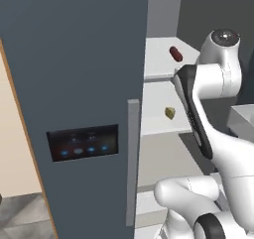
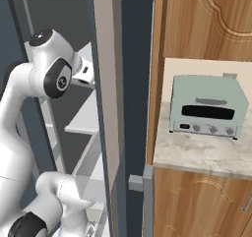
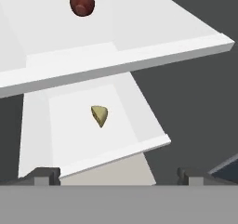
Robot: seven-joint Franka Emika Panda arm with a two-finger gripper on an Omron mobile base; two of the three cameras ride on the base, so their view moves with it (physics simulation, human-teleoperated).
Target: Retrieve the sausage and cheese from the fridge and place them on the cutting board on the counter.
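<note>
You are looking into the open fridge (image 1: pixel 74 84), its right side standing open with pale shelves (image 1: pixel 158 119) showing. The sausage (image 1: pixel 175 53) is lying on the upper shelf, and the cheese (image 1: pixel 170 112) is sitting on the shelf below it — the two well apart, one above the other. In the hand view the sausage (image 3: pixel 82 0) is sitting at 12 o'clock near the top edge, and the cheese (image 3: pixel 99 115) is resting close to the centre, a touch toward 8 o'clock, on its own shelf (image 3: pixel 83 139). The gripper (image 3: pixel 118 175) is standing wide, its two fingertips (image 3: pixel 44 175) showing far apart at 7 and 5 o'clock of the hand view, holding nothing and touching nothing. The cheese is lying between the lines of those fingertips, but farther in along the shelf, clear of both.

In the left base view the arm (image 1: pixel 208 109) is reaching into the fridge at 3 o'clock. In the right base view a toaster oven (image 2: pixel 206 105) is sitting on the counter (image 2: pixel 206 155) at 3 o'clock, beside the fridge.
</note>
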